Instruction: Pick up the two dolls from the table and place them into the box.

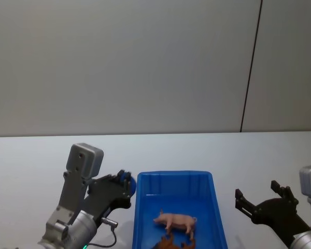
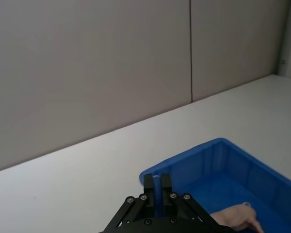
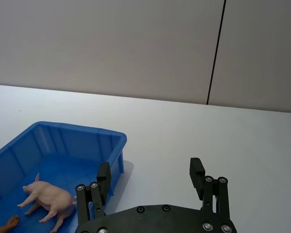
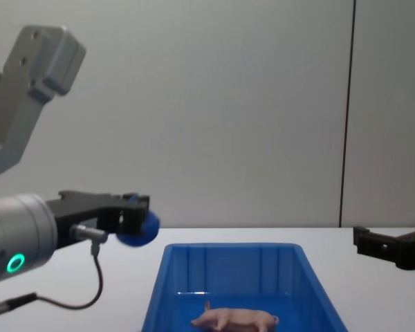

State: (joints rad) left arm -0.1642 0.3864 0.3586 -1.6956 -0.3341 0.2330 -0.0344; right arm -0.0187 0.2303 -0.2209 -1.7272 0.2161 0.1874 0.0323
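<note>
A white table (image 1: 36, 166) is set before a plain grey wall. The blue doll (image 4: 140, 228) is pinched by the left gripper (image 4: 135, 214), raised just left of the blue box (image 1: 145, 207). The pig doll (image 1: 176, 222) is seen lying on its side inside the box. The right gripper (image 1: 259, 199) is held spread, right of the box.

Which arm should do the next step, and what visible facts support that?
Left. The left gripper holds the blue doll raised beside the box. The pig lies inside already; the right gripper is open and empty.
</note>
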